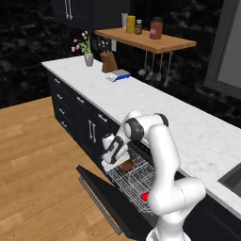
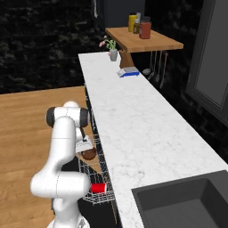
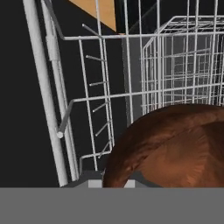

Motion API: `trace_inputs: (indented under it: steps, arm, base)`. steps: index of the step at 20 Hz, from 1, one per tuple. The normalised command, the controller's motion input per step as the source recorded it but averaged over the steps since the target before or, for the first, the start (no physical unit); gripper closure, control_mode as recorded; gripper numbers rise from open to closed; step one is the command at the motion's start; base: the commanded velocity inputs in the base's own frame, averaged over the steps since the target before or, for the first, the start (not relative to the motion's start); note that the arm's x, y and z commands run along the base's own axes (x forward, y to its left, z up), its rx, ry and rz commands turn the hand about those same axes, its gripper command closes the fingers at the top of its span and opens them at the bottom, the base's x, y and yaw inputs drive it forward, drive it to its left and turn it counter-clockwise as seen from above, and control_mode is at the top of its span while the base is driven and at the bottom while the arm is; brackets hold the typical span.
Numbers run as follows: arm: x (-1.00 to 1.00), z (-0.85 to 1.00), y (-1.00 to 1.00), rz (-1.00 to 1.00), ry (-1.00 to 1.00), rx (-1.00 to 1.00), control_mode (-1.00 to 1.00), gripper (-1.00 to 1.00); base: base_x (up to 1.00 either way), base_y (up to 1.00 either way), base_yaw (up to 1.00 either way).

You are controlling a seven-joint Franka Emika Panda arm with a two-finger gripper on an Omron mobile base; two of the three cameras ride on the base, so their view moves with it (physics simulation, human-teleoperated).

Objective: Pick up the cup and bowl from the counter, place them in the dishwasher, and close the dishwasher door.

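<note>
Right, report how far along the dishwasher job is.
Done: the cup lies in the wire rack, pulled out over the open dishwasher door. In hand: the gripper has its jaws shut on the bowl, low over the rack. Left: release the bowl there and close the door.

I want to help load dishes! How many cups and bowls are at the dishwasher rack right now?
Cups: 1, the red cup lying in the white rack.
Bowls: 1, the brown bowl held in the jaws above the rack.
Total: 2
</note>
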Motion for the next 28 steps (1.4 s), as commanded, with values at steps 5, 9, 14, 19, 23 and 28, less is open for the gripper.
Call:
trace_inputs:
  steps: [5, 9, 14, 19, 23, 28]
  arm:
    - [0.0, -0.51, -0.36, -0.04, 0.0, -0.03, -1.0, 1.0]
    - [0.0, -0.48, -0.41, -0.02, 0.0, 0.0, -1.0, 1.0]
    - [-0.08, -0.58, -0.12, 0.0, 0.02, 0.0, -1.0, -1.0]
    - [-0.57, -0.37, 0.01, 0.0, 0.02, 0.0, -1.0, -1.0]
    - [-0.74, 0.21, 0.01, 0.0, -0.08, 0.0, -1.0, -1.0]
    - [-0.75, 0.93, 0.12, 0.0, -0.2, 0.0, -1.0, -1.0]
  base:
    - [0.0, 0.0, 0.0]
    - [0.0, 0.0, 0.0]
    - [0.0, 0.0, 0.0]
    - [0.0, 0.0, 0.0]
    - [0.0, 0.0, 0.0]
    - [0.0, 0.0, 0.0]
